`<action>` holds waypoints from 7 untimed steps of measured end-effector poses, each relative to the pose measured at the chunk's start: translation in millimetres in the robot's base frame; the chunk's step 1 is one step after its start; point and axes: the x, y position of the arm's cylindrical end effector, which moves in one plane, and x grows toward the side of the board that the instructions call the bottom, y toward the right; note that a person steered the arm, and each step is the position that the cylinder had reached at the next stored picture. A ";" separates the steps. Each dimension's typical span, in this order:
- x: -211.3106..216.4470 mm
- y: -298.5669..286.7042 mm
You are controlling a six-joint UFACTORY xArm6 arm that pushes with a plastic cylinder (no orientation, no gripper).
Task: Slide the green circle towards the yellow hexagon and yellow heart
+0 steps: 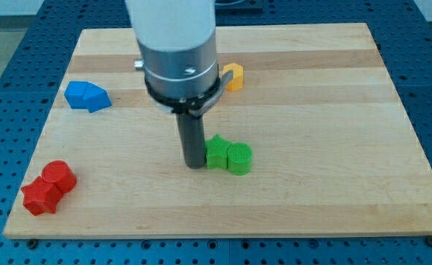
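The green circle lies near the board's middle, touching a second green block on its left, the star. My tip rests on the board right against the left side of that second green block. A yellow block shows at the view's top, partly hidden behind the arm; I cannot tell whether it is the hexagon or the heart. A sliver of another yellow block shows just under the arm's rim.
Two blue blocks sit together at the view's upper left. Two red blocks sit together at the lower left, near the wooden board's edge. The arm's wide body hides part of the board's top middle.
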 end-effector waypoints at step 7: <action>-36.2 126.4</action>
